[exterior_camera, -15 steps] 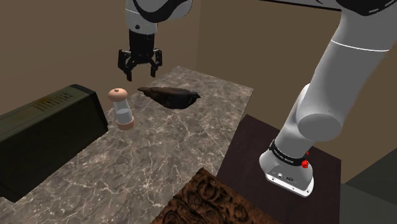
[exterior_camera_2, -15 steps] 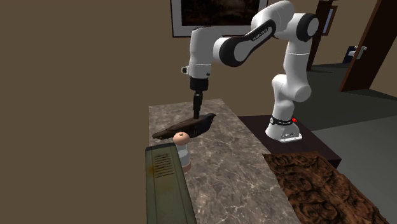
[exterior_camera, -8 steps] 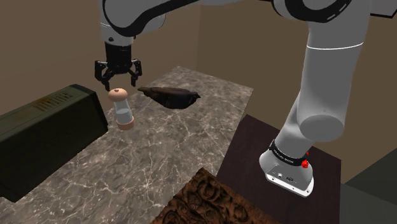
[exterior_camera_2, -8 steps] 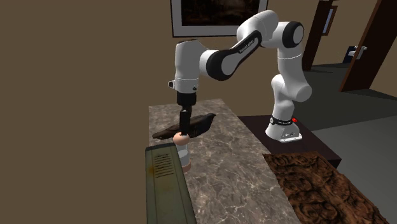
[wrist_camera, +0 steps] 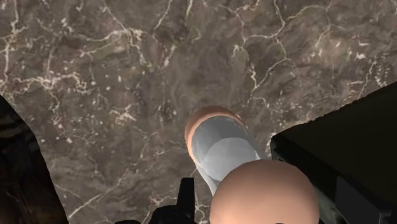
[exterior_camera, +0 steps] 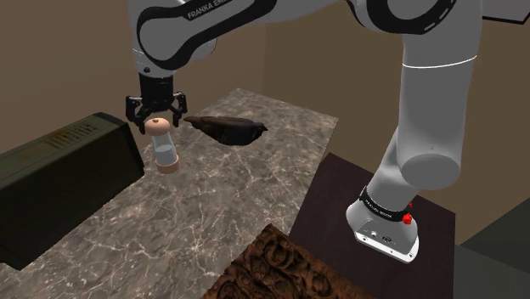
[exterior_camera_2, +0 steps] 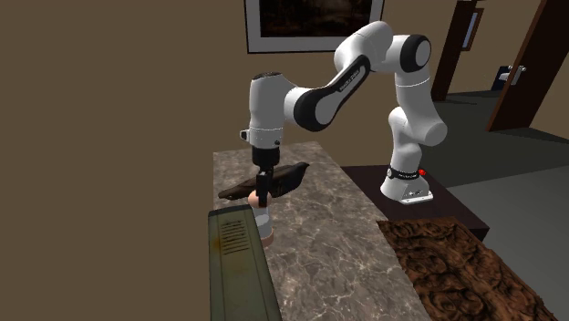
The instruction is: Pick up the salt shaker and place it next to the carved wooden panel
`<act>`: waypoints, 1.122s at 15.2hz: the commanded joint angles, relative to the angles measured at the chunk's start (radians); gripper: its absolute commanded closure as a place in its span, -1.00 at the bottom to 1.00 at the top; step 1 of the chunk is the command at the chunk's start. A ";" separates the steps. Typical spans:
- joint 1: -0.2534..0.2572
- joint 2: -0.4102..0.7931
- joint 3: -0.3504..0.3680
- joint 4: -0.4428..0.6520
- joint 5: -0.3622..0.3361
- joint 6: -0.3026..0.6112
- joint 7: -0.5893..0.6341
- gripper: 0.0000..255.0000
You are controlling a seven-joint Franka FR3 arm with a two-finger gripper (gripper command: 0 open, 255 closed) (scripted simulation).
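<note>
Gripper (exterior_camera: 155, 126) astride salt shaker (exterior_camera: 165, 151); dark box (exterior_camera: 59, 183) beside.

A glossy white Franka arm (exterior_camera: 433, 102), dark joint bands (exterior_camera: 384, 195), black lettering (exterior_camera: 208, 8) (FRANKA), red buttons (exterior_camera: 408, 218), all-black two-finger gripper (exterior_camera: 156, 121).

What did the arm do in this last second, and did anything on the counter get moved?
The jaws swung toward the shoulder view's left, away from above the dark carving, and came down. They now stand open around the cap of the salt shaker, not yet closed on it. The shaker, the carving, the dark green box and the carved panel stayed where they were.
</note>
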 commanded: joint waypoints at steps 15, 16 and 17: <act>0.001 0.002 0.000 -0.002 -0.001 0.005 0.001 1.00; 0.001 0.002 0.000 -0.002 -0.001 0.005 0.001 1.00; 0.001 -0.002 0.001 0.005 0.000 -0.007 0.001 1.00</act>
